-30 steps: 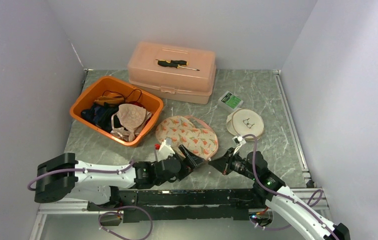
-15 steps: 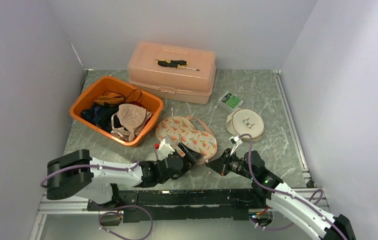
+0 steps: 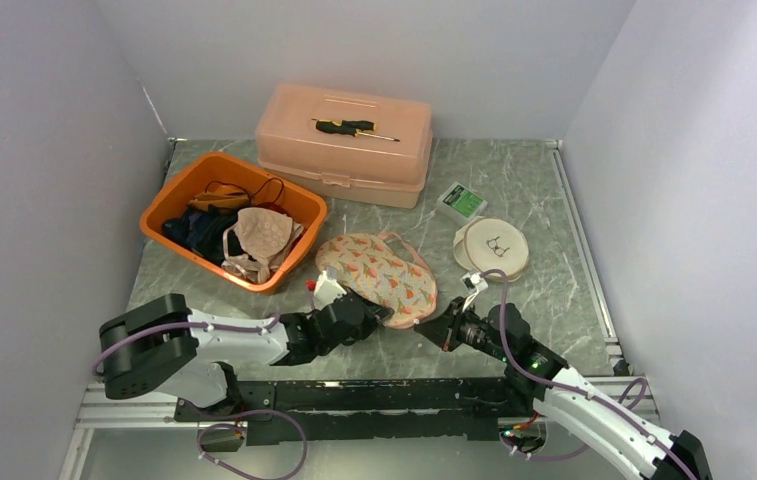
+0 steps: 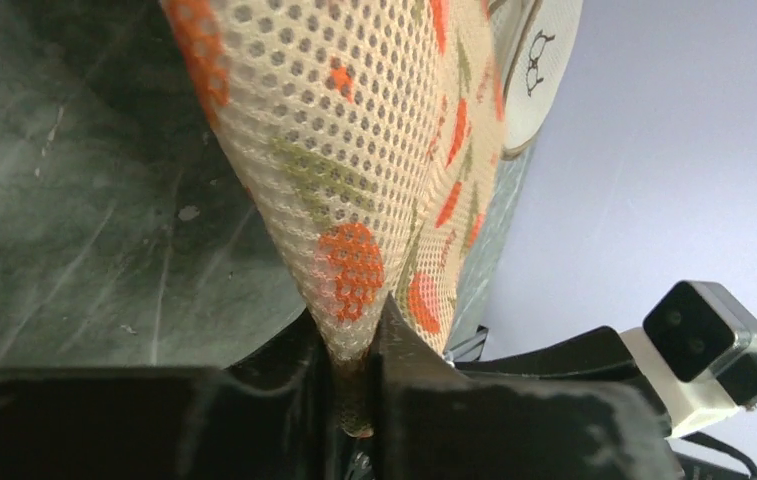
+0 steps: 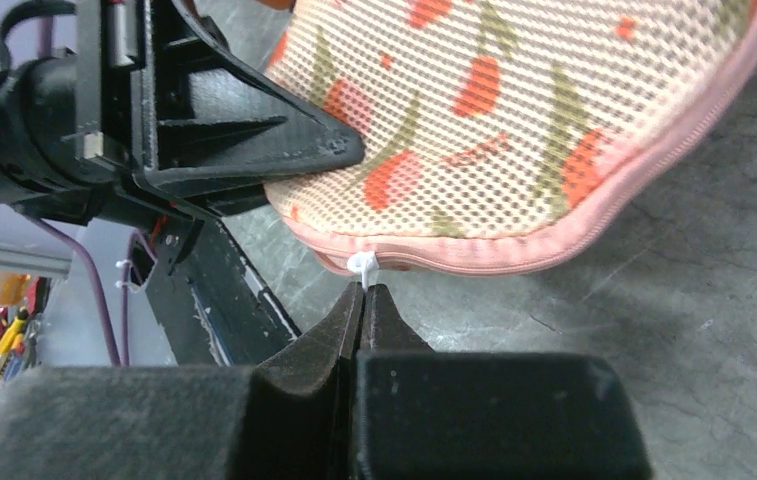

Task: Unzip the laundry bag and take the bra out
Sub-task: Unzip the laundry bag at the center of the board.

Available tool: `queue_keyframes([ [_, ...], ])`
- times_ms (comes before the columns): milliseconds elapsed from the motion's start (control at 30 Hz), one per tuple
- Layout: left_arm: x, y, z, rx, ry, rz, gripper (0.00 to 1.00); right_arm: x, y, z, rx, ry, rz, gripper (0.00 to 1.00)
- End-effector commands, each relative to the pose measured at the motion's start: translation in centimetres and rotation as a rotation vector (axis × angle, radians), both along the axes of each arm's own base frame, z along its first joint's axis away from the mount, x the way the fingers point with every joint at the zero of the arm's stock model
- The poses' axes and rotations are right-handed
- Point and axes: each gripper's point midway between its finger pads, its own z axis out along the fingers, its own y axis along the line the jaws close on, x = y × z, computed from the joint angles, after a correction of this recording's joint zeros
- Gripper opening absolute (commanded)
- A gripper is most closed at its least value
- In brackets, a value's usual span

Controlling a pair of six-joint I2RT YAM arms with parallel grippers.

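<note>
Mesh laundry bag, soft and floppy, bunches where your left gripper pinches its fabric, while your right gripper clamps the white zipper pull.

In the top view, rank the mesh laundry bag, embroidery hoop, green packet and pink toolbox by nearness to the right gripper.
1. mesh laundry bag, at the right gripper tips, to its left.
2. embroidery hoop, just beyond, rightward.
3. green packet, farther back.
4. pink toolbox, by the back wall.
</note>
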Motion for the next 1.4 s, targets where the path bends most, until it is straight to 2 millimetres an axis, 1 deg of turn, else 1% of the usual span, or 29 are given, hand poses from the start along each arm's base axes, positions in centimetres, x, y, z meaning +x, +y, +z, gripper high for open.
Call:
queue_keyframes([
  [0, 0.5, 0.9, 1.2, 0.001, -0.023, -0.016, 0.04, 1.8, -0.8, 1.0, -0.018, -0.03, -0.103, 0.0],
  [100, 0.9, 1.7, 1.7, 0.006, -0.035, -0.03, 0.03, 2.5, -1.5, 0.0, -0.055, 0.007, -0.169, 0.0],
  [167, 1.3, 2.3, 1.9, 0.013, -0.04, -0.045, 0.03, 3.2, -2.0, -0.2, -0.06, 0.02, -0.221, 0.0],
  [233, 1.6, 2.7, 2.0, 0.024, -0.048, -0.076, 0.03, 3.7, -2.8, -0.8, -0.079, 0.041, -0.281, 0.0],
  [333, 1.9, 3.1, 1.8, 0.087, -0.024, -0.162, 0.03, 4.6, -3.8, -1.0, -0.083, 0.051, -0.371, 0.0],
  [433, 2.3, 2.7, 2.5, 0.144, -0.064, -0.291, 0.03, 5.1, -4.2, -0.5, -0.07, 0.04, -0.409, 0.0],
  [500, 2.5, 2.4, 2.9, 0.176, -0.1, -0.379, 0.03, 5.0, -4.1, 0.3, -0.053, 0.01, -0.393, 0.0],
  [600, 2.9, 1.5, 3.8, 0.217, -0.151, -0.516, 0.03, 4.2, -3.6, 1.2, -0.041, -0.032, -0.335, 0.0],
  [667, 3.0, 1.4, 3.3, 0.252, -0.131, -0.603, 0.03, 3.6, -3.1, 1.5, -0.033, -0.043, -0.285, 0.0],
  [733, 3.4, 1.1, 2.8, 0.225, -0.114, -0.656, 0.03, 2.9, -2.6, 1.7, -0.019, -0.044, -0.241, 0.0],
  [800, 4.7, 0.8, 3.0, 0.134, -0.131, -0.654, 0.03, 2.4, -2.1, 1.9, -0.003, -0.044, -0.204, 0.0],
  [900, 6.5, 1.3, 3.1, 0.005, -0.166, -0.638, 0.03, 1.8, -1.6, 2.2, 0.012, -0.059, -0.159, 0.0],
  [933, 6.9, 1.3, 2.9, -0.014, -0.168, -0.645, 0.03, 1.7, -1.4, 2.4, 0.021, -0.065, -0.145, 0.0],
  [1033, 7.6, 1.1, 1.8, -0.017, -0.161, -0.694, 0.03, 1.4, -0.8, 2.5, 0.033, -0.066, -0.114, 0.0],
  [1067, 7.7, 1.0, 1.2, -0.008, -0.152, -0.709, 0.03, 1.4, -0.7, 2.2, 0.028, -0.058, -0.107, 0.0],
  [1100, 7.9, 0.9, 0.7, 0.0, -0.151, -0.72, 0.03, 1.5, -0.4, 2.4, 0.04, -0.064, -0.101, 0.0],
  [1167, 8.3, 1.1, 0.2, 0.018, -0.14, -0.707, 0.03, 1.5, 0.0, 2.3, 0.044, -0.065, -0.091, 0.0],
  [1200, 8.3, 1.3, 0.2, 0.028, -0.143, -0.691, 0.05, 1.6, 0.1, 2.4, 0.047, -0.067, -0.087, 0.0],
  [1233, 8.4, 1.5, 0.5, 0.031, -0.153, -0.673, 0.15, 1.6, 0.2, 2.3, 0.044, -0.066, -0.086, 0.0],
  [1333, 8.4, 2.5, 1.8, 0.067, -0.157, -0.61, 0.56, 1.9, 0.3, 2.1, 0.038, -0.067, -0.098, 0.0],
  [1367, 8.3, 2.9, 2.2, 0.077, -0.15, -0.589, 0.66, 2.0, 0.3, 2.0, 0.036, -0.068, -0.099, 0.0],
])
